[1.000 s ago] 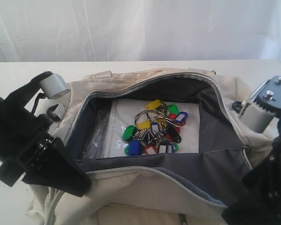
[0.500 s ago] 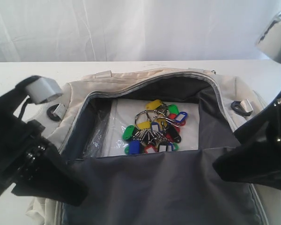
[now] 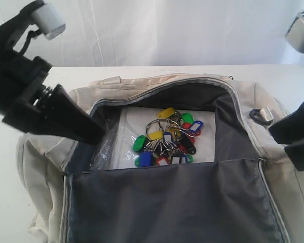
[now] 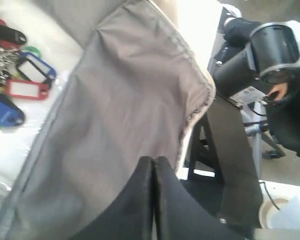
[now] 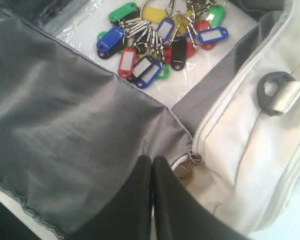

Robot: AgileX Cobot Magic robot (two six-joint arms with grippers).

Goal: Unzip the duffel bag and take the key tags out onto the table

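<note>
Light, loose key tags (image 3: 166,142), judged best taken by their rings, are seen centre-frame in the opened duffel bag (image 3: 142,83); left gripper (image 4: 153,162) and right gripper (image 5: 152,162) are both shut.

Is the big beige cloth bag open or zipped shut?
Open: the cream-beige fabric duffel bag gapes wide, its dark grey lining folded out, and the colourful plastic key tags lie in plain sight inside.

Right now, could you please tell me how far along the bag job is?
Done: the duffel bag is unzipped, its flap folded open. In hand: nothing visible; the left gripper and right gripper are both shut beside the opening. Left: the key tags lie inside the bag and have yet to go onto the table.
</note>
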